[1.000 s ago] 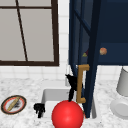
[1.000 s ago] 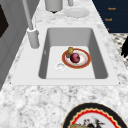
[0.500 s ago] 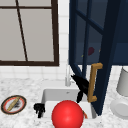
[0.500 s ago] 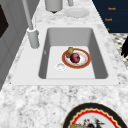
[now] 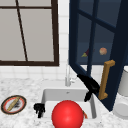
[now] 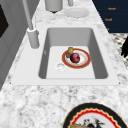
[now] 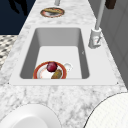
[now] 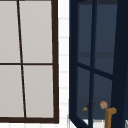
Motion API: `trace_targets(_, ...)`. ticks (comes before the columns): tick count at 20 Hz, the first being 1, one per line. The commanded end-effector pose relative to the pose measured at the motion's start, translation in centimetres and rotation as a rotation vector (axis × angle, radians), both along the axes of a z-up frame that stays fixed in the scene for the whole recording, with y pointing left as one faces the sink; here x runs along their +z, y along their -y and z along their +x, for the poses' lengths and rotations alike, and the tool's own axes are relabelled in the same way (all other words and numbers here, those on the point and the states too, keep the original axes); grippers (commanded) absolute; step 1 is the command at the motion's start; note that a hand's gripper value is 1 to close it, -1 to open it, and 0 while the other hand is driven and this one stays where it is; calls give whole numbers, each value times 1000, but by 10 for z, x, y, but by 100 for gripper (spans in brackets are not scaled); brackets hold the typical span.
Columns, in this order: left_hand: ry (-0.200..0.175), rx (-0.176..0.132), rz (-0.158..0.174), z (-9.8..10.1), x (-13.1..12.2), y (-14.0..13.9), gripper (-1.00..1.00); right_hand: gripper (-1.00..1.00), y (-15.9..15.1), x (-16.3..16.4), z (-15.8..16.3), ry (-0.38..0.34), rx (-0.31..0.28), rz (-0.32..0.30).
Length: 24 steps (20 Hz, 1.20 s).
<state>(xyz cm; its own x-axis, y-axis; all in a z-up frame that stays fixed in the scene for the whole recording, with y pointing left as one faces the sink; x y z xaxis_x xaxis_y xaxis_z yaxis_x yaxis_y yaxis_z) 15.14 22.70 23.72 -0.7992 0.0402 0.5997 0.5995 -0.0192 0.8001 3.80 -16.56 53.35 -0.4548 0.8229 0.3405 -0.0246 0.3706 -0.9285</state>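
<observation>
Right hand [image 5: 91,85] (fingertips hidden) behind door handle [image 5: 106,79]

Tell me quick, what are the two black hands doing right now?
Left hand: fingers curled, holding nothing, at the sink's front left corner.
Right hand: fingers straight, holding nothing, beside the cabinet door's handle.

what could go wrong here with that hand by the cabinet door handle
The right hand sits just left of the wooden handle of the open cabinet door, fingers pointing up and to the left, not clearly wrapped round it. It could slip off the handle, and the door might swing. The door hangs out over the sink, so a swing might knock the faucet. The left hand hovers at the sink's left rim.
</observation>
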Motion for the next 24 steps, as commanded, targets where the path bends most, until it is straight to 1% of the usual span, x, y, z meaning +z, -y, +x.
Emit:
trace_targets(1,0,0,0,0,0,0,0,-100,31,-20,9,-4,0,0)
trace_targets(7,0,0,0,0,0,0,0,-100,67,-29,25,67,77,2)
trace_targets(11,0,0,0,0,0,0,0,-100,90,-31,42,117,139,1)
trace_targets(13,0,0,0,0,0,0,0,-100,98,-30,54,132,170,-2)
trace_targets(19,0,0,0,0,0,0,0,-100,124,-29,89,183,266,14)
trace_targets(21,0,0,0,0,0,0,0,-100,127,-30,100,194,311,16)
trace_targets(24,0,0,0,0,0,0,0,-100,144,-28,117,209,340,23)
